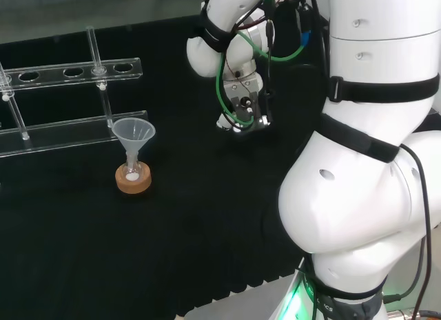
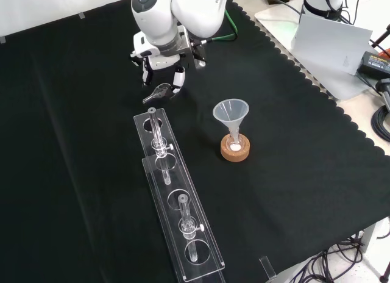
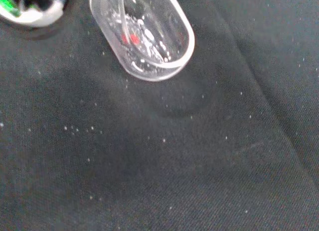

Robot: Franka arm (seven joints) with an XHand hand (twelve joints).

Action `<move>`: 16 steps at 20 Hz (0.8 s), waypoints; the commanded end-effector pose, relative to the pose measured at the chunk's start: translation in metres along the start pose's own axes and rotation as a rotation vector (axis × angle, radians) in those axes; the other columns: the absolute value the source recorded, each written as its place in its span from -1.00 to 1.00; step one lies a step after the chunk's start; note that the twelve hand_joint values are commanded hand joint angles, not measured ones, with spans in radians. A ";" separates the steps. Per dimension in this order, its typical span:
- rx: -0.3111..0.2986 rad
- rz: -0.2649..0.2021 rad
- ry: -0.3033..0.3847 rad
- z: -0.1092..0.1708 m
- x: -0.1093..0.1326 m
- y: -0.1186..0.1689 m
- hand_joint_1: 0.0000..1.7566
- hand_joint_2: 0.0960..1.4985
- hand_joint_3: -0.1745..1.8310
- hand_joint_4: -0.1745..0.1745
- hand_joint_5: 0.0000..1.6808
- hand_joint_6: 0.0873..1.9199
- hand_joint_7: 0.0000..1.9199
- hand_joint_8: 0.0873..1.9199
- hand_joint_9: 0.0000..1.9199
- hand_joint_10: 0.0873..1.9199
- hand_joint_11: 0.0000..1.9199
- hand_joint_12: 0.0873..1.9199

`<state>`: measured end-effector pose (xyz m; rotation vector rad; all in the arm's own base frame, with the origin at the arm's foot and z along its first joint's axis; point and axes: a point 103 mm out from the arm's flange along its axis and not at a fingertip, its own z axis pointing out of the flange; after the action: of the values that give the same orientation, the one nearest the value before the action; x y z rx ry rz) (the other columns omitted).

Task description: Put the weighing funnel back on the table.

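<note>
Looking from the head view: my hand [image 1: 244,110] hung low over the black cloth [image 1: 172,251], well right of the funnel [image 1: 134,135].
Front view: my fingers [image 2: 178,80] pinched the weighing funnel [image 2: 156,93] just above the cloth.
Wrist view: the weighing funnel [image 3: 144,37] reached out from my palm, its long axis slanting, its shadow close beneath.

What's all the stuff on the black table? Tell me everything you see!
cloth: one, black, covering the bench.
rack: one, clear, left of the funnel in the front view.
tubes: two, clear, upright in the rack.
funnel: one, clear, mouth up, stem in the flask.
flask: one, small, clear, on the cork ring.
cork ring: one, brown, mid-cloth.
weighing funnel: one, clear, held just above the cloth.
cables: several, black, beside the bench.
hand: one, black and white, beyond the rack's far end.
arm: one, white, reaching over the cloth.
</note>
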<state>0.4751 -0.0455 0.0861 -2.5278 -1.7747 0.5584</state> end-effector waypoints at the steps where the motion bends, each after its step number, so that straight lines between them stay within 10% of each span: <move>1: -0.033 -0.020 0.008 -0.023 -0.003 -0.005 -0.16 -0.39 -0.31 0.53 0.13 -1.00 0.17 -1.00 0.14 -1.00 -0.87 0.52; 16: -0.111 -0.064 0.029 -0.078 -0.022 -0.011 -0.25 -0.34 -0.40 0.47 -0.03 -1.00 0.00 -1.00 -0.02 -1.00 -1.00 0.58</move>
<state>0.4796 -0.0454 0.1474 -2.5270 -1.8650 0.4712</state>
